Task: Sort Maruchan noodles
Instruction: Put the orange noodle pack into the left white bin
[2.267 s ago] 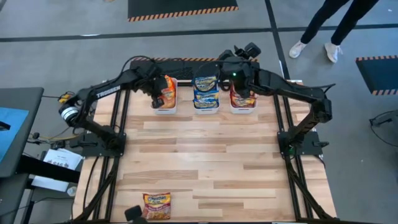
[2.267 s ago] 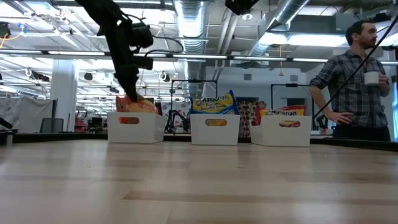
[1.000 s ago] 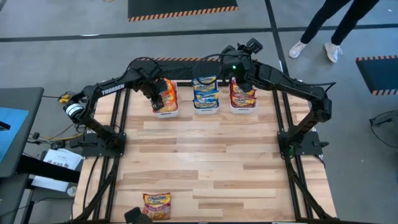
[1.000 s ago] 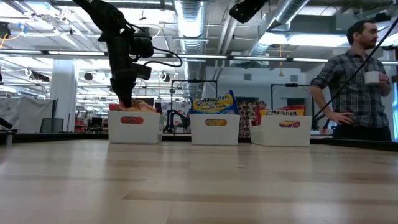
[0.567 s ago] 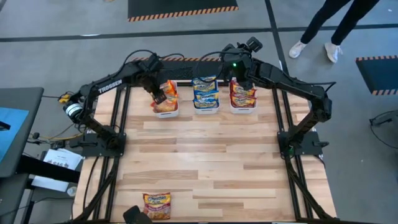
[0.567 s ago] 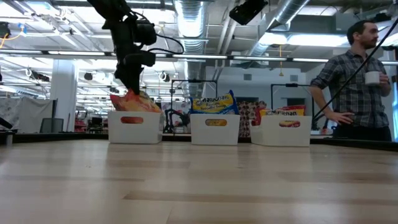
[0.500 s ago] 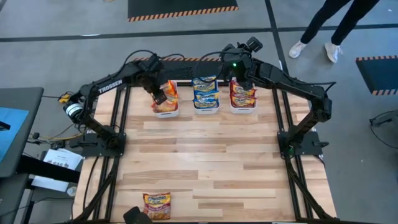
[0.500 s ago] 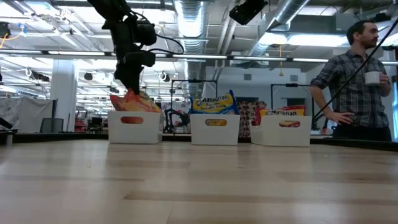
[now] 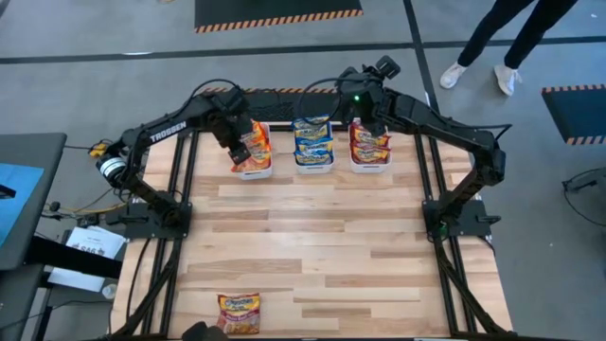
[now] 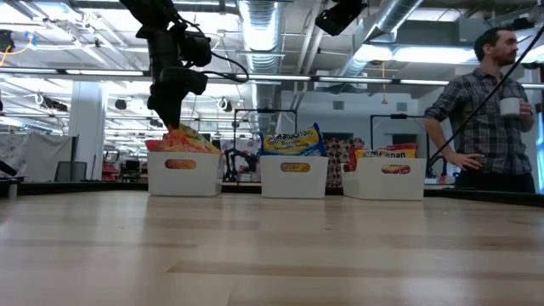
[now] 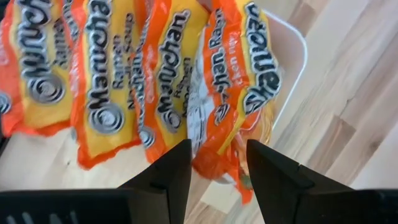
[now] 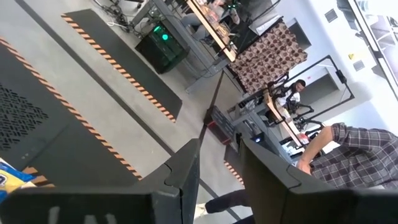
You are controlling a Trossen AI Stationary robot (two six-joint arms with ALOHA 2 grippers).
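Note:
Three white bins stand in a row at the table's far edge. The left bin (image 9: 252, 172) holds several orange Maruchan noodle packets (image 11: 168, 81) standing on edge. The middle bin (image 9: 313, 168) holds blue-and-yellow packets (image 10: 293, 140), the right bin (image 9: 369, 169) red-and-yellow ones (image 9: 369, 144). One more packet (image 9: 239, 314) lies flat at the table's near edge. My left gripper (image 11: 214, 165) hangs open just above the orange packets, pointing steeply down. My right gripper (image 12: 217, 171) is open and empty, held high behind the right bin, pointing out into the room.
The wooden tabletop (image 9: 312, 237) between the bins and the lone packet is bare. A person (image 10: 484, 110) with a mug stands beyond the table's far right. Black frame rails (image 9: 175, 227) run along both table sides.
My left gripper has opened and rolled a little; it now hangs above the orange packets, which stay in the bin.

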